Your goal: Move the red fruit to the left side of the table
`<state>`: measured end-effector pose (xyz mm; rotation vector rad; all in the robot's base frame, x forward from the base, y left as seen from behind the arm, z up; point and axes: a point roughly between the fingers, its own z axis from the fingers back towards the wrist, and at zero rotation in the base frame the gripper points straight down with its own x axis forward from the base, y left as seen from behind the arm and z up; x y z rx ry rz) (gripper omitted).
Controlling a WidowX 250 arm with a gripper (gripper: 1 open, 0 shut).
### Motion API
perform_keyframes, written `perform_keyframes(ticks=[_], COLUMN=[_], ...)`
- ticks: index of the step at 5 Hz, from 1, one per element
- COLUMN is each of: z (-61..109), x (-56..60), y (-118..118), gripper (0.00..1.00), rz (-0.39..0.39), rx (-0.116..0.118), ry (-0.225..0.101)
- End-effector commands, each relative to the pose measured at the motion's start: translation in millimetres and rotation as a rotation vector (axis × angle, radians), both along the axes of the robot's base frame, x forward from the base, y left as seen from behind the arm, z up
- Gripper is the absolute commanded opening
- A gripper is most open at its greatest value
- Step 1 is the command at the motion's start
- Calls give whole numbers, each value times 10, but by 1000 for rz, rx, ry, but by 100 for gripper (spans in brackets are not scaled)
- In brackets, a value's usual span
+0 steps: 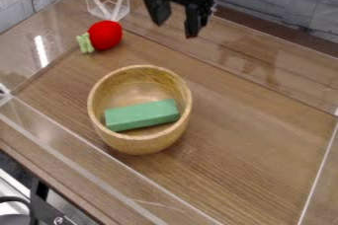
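Both jaws wide apart, empty.

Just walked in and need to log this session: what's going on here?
A single robot arm is working over a wood-grain table with clear walls. Its gripper hangs open near the far edge, holding nothing. The red fruit lies on the table to the gripper's left in the picture, apart from it, in the far left corner area. A wooden bowl sits mid-table with a green block lying inside it.
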<state>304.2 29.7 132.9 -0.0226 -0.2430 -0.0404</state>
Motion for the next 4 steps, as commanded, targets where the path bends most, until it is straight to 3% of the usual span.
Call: perform_keyframes(ticks=[1,3,4], z=[118,-117,-244], x=[-82,-117,9], y=[25,-274,-581], gripper=[100,100,100], rz=[3,-51,-71], rx=[-3,2,2], ry=[-56,-18,-2])
